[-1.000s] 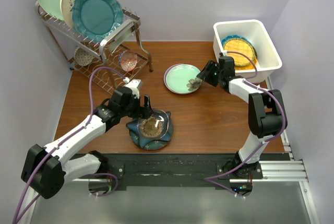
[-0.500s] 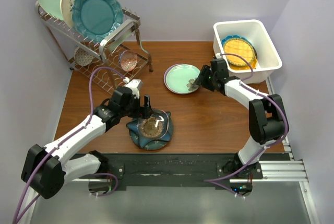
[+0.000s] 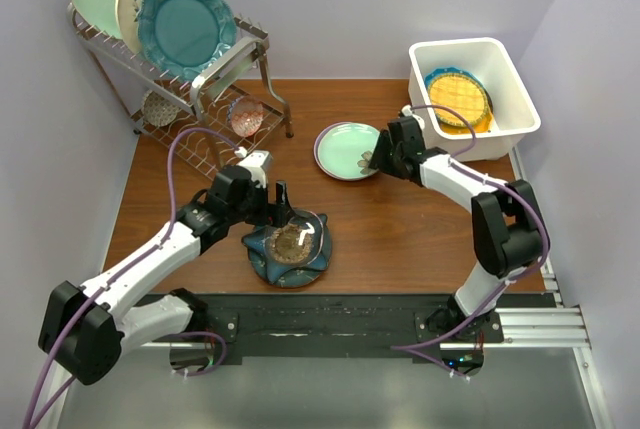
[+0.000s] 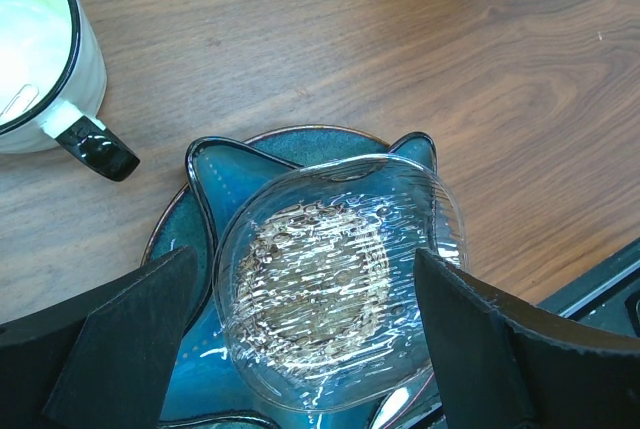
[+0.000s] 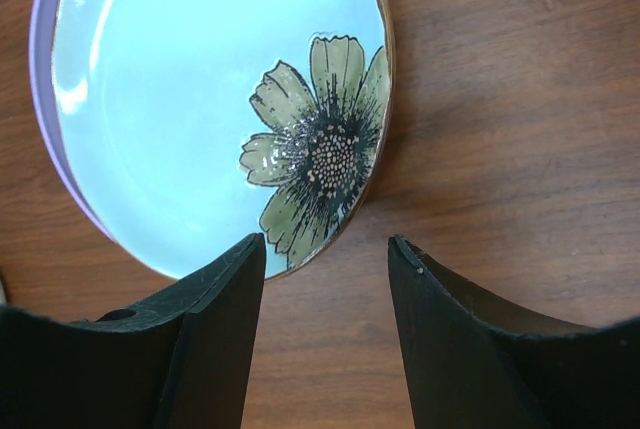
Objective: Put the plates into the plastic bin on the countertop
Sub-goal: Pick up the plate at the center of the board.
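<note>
1. The right jaws are part open, just beside the edge of the green flower plate on the worktop.
2. The left jaws are apart over a clear dish on the blue plate.
3. A yellow plate lies in the white bin.

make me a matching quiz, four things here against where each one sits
Things:
1. flower plate
2. yellow plate
3. glass dish
4. teal scalloped plate

Places:
A. upright in the wire rack
B. inside the white bin
C. flat on the countertop, at the right gripper
D. on top of the dark blue plate

Pairs: 1-C, 2-B, 3-D, 4-A
</note>
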Available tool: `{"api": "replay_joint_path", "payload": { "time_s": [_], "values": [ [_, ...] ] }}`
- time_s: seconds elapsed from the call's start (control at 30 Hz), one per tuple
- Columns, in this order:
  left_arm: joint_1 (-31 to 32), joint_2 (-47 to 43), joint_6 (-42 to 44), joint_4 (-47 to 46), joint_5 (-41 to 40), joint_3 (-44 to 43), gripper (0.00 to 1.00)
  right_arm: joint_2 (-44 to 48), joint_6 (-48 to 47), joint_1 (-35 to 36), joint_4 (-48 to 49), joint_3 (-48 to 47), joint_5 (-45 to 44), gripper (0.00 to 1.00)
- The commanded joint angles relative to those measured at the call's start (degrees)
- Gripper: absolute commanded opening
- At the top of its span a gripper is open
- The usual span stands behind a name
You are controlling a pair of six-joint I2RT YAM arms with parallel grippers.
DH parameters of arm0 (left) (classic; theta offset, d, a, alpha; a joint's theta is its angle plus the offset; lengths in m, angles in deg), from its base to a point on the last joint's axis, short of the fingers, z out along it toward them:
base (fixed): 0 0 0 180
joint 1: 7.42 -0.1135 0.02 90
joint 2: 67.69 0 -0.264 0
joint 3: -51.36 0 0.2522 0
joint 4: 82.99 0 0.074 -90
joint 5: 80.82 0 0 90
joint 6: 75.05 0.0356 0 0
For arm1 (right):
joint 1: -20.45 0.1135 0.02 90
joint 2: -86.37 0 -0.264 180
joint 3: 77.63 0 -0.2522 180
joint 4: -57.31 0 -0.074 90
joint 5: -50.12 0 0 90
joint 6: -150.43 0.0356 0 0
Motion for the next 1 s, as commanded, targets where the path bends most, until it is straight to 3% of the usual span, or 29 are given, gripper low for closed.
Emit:
{"api": "replay_joint_path", "payload": {
  "time_s": [0.0, 0.27, 0.37, 0.63, 0.7, 0.97],
  "values": [
    [0.2, -1.47, 0.69, -2.58, 0.85, -0.07, 0.93, -2.9, 0.4, 0.89, 0.03, -4.27, -4.2, 0.55],
    [0.2, -1.91, 0.6, -2.58, 0.41, 0.02, 0.93, -6.76, 2.24, 1.16, 1.17, -5.24, -4.73, 0.54],
    [0.2, -1.73, 0.6, -2.58, 0.41, 0.02, 0.93, -7.38, 3.82, 1.24, 1.87, -4.98, -5.43, 0.48],
    [0.2, -1.82, 0.51, -2.23, -0.91, 0.02, 0.93, -5.72, 5.5, 1.16, 7.32, -0.76, -4.3, 0.21],
    [0.2, -1.73, 0.51, -2.23, -1.08, -0.07, 0.93, -5.37, 4.71, 1.24, 7.67, -0.5, -3.24, 0.0],
    [0.2, -1.38, 0.42, -2.05, -1.44, -0.24, 0.93, -3.26, 3.48, 1.24, 7.14, 1.17, -1.04, 0.0]
  ]
}}
